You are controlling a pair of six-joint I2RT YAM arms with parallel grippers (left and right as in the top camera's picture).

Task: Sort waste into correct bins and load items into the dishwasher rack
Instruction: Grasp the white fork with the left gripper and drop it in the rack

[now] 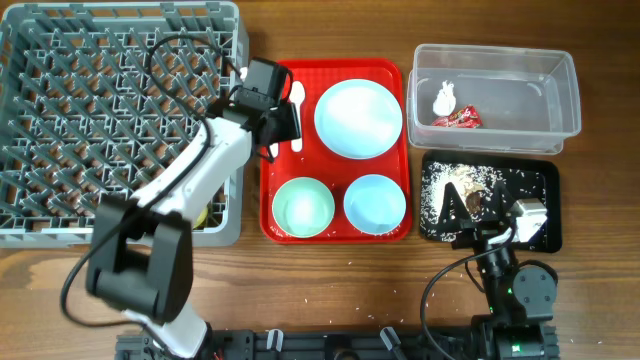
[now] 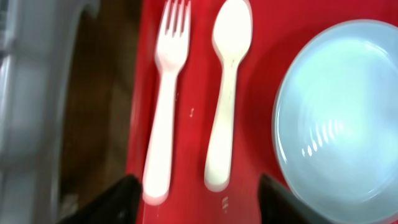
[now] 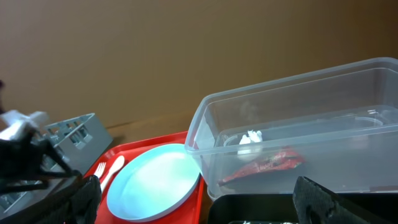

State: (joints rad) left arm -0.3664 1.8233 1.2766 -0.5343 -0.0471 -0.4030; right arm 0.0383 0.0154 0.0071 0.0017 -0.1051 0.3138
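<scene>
My left gripper (image 1: 283,125) is open low over the upper left of the red tray (image 1: 335,232). In the left wrist view the handle ends of the white fork (image 2: 163,112) and spoon (image 2: 227,93) lie between its fingers (image 2: 199,208), with the round plate (image 2: 342,118) to the right. The plate (image 1: 358,118), green bowl (image 1: 303,208) and blue bowl (image 1: 375,203) sit on the red tray. My right gripper (image 1: 472,210) is open and empty over the black tray (image 1: 545,180), which holds rice scraps (image 1: 440,190). The clear tub (image 1: 560,75) holds the napkin (image 1: 444,97) and red wrapper (image 1: 457,118).
The grey dishwasher rack (image 1: 60,120) fills the left side; a bit of yellow (image 1: 205,213) shows at its front edge under my left arm. The right wrist view shows the tub (image 3: 323,106), plate (image 3: 155,180) and rack corner (image 3: 74,130).
</scene>
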